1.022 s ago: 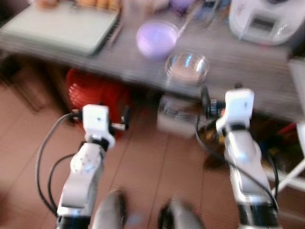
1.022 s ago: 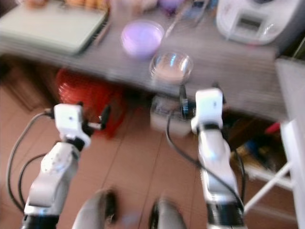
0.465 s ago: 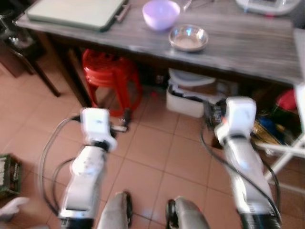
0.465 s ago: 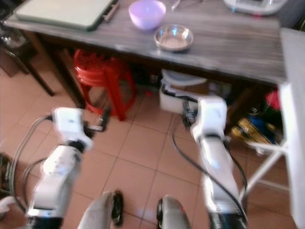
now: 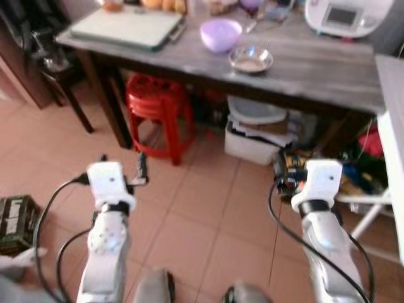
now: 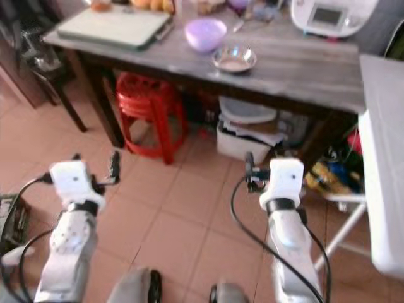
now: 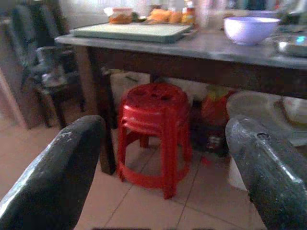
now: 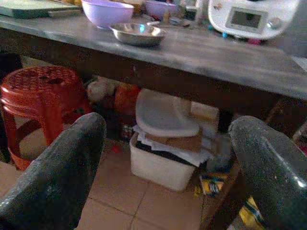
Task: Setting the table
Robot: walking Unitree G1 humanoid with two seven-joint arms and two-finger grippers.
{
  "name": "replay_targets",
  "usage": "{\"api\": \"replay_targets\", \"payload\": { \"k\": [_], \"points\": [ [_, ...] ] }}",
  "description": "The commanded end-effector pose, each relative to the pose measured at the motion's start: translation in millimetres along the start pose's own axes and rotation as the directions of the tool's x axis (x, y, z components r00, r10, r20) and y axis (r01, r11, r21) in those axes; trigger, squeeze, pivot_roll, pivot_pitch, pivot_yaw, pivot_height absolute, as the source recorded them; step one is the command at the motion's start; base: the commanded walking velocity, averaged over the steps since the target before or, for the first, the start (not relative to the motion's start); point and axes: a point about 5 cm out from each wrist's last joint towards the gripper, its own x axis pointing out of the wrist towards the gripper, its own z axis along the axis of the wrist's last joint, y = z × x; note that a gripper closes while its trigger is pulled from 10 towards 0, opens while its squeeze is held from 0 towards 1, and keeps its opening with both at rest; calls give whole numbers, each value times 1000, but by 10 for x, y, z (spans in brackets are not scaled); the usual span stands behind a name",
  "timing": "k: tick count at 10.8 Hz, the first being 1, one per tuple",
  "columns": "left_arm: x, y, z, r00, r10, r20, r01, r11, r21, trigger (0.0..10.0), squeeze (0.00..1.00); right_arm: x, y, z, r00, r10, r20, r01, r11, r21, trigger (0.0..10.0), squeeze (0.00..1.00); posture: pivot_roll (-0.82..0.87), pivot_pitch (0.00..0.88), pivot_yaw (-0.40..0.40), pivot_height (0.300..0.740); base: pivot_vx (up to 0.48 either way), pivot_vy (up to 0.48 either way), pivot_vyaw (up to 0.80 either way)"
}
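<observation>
Both arms are held out low over the tiled floor (image 5: pixel 208 208), well short of the grey wooden table (image 5: pixel 328 63); the left gripper (image 7: pixel 163 158) and the right gripper (image 8: pixel 165 163) each have their fingers spread wide with nothing between them. On the table ahead, the purple bowl (image 5: pixel 221 34) sits just beside the steel bowl (image 5: pixel 251 60), both well apart from the grippers. A green tray (image 5: pixel 129 25) lies toward the table's left end, above a red stool (image 5: pixel 158 104) underneath.

The head camera looks down from high up at the worktop (image 5: pixel 303 63) and the floor. Each wrist camera sits low, looking level toward it from some way off. Both wrist views share the red stool (image 7: pixel 153 129).
</observation>
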Motion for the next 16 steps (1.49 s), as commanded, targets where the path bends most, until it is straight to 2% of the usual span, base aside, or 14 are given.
{"api": "replay_targets", "payload": {
  "k": [1,2,3,4,5,6,7,8,9,11,12,13,16],
  "points": [
    [11,10,21,999,-18,27,18,1000,-1,10000,0,19,71,53,999,3,38,-4,1000,22,10000,0,-62,137,11,740,0,0,0],
    [6,36,-8,999,-20,36,20,1000,0,10000,0,-2,83,20,999,-8,37,6,999,44,10000,0,-57,128,13,740,0,0,0],
    [78,29,30,997,-22,72,24,999,-25,10000,0,37,46,4,999,-23,34,22,999,49,10000,0,-81,138,-13,740,0,0,0],
    [167,13,99,995,-26,100,30,999,-39,10000,0,103,-6,91,997,-20,71,17,999,31,10000,0,-86,115,-12,740,0,0,0],
    [202,-4,88,995,-19,101,24,998,-57,10000,0,118,-57,107,995,-19,96,20,1000,-9,10000,0,-72,129,-17,740,0,0,0],
    [139,-7,8,998,-2,67,8,996,-89,10000,0,104,-135,33,995,-66,70,67,998,-15,10000,0,-67,129,-17,740,0,0,0],
    [31,-36,-20,998,-30,62,34,998,-61,10000,0,75,-87,89,993,-41,108,45,998,-38,10000,0,-60,127,-13,740,0,0,0],
    [11,-13,-114,1000,-9,6,9,999,-41,10000,0,71,-55,54,995,-47,87,48,999,-10,10000,0,-60,121,-17,740,0,0,0],
    [69,-30,-111,1000,-11,-7,11,999,-39,10000,0,106,-20,85,996,-21,91,22,1000,-5,10000,0,-58,125,-31,740,0,0,-800],
    [94,-83,-46,1000,-27,-1,27,999,-46,10000,0,145,-37,133,995,-21,97,21,1000,7,10000,0,-58,161,-47,740,0,0,-800],
    [73,-109,21,998,-57,10,57,997,-54,10000,0,108,-2,172,995,-9,102,8,1000,11,10000,0,-60,190,-47,740,0,0,-800],
    [37,-119,-7,997,-78,3,78,995,-61,10000,0,72,22,157,995,-5,98,4,1000,9,10000,0,-66,199,-49,740,0,0,-800],
    [-6,-203,3,992,-126,-27,124,990,-72,10000,0,28,-35,152,996,-41,81,38,999,30,10000,0,-71,239,-21,740,0,-319,-800]
  ]
}}
